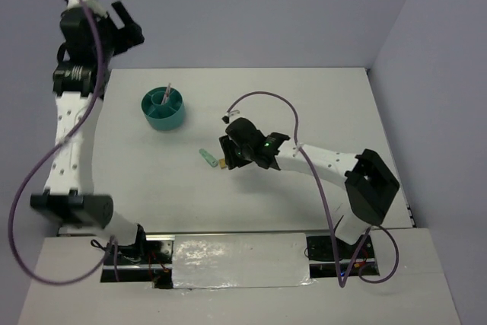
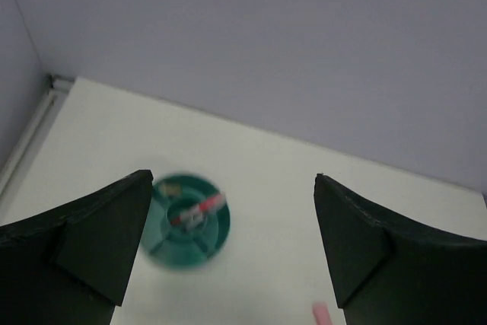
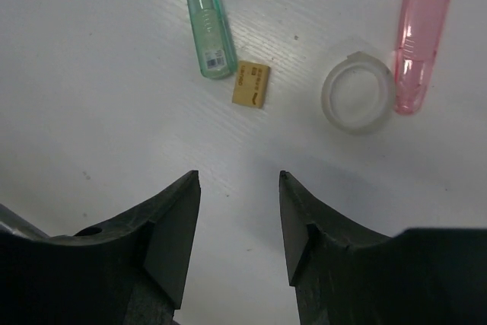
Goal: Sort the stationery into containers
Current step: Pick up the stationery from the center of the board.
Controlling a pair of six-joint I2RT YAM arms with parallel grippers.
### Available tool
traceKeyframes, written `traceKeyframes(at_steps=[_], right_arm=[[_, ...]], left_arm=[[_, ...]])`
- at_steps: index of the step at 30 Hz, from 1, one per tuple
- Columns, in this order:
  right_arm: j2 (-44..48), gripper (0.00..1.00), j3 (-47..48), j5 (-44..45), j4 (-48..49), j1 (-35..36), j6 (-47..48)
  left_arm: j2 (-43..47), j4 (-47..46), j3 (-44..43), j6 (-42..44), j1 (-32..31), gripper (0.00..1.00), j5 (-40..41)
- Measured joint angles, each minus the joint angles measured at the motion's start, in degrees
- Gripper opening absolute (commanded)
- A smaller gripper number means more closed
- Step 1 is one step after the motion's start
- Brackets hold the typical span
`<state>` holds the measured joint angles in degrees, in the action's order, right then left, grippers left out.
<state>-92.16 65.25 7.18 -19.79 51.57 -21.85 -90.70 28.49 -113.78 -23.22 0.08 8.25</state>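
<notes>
Teal plastic forms the round desk organizer (image 1: 163, 109), which stands on the white table (image 1: 319, 97) toward the far left, well apart from the loose stationery. It is low-walled and divided into compartments around a centre cup. One thin pen (image 1: 167, 93) stands tilted in the organizer, at or near the centre cup. The left wrist view is blurred, so the exact compartment cannot be told.

Left arm: raised above the far left corner of the table. The left gripper (image 2: 233, 180) is released, its two dark fingers (image 2: 91, 241) spread wide with nothing between them. It looks down on the organizer from above and touches nothing.

Right arm: extended across the middle of the table. The right gripper (image 3: 237, 188) is held close over bare table surface with its jaws parted to a moderate gap, grasping nothing.

Items lying just ahead of the right gripper, as the right wrist view shows them:
- mint-green case (image 3: 208, 28): translucent, lying flat, on the left.
- tan block (image 3: 251, 84): small, with printed lettering, just beside the near end of the mint-green case. Whether the two touch cannot be told.
- white tape ring (image 3: 356, 99): lying flat, to the right of the tan block and apart from it.
- pink case (image 3: 418, 43): translucent, lying flat, its near end against the right edge of the white tape ring.

All four items rest on the table, outside the organizer. In the top view the right gripper covers the ring and the pink case.
</notes>
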Motion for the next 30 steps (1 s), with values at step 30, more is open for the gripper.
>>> traceKeyframes(at_steps=[30], right_arm=[[-27.3,0.46,20.7,5.5,-9.8,0.7,1.2]], left_arm=[[52.2,-3.3,68.2,-0.9,-0.9,0.99,-21.6]])
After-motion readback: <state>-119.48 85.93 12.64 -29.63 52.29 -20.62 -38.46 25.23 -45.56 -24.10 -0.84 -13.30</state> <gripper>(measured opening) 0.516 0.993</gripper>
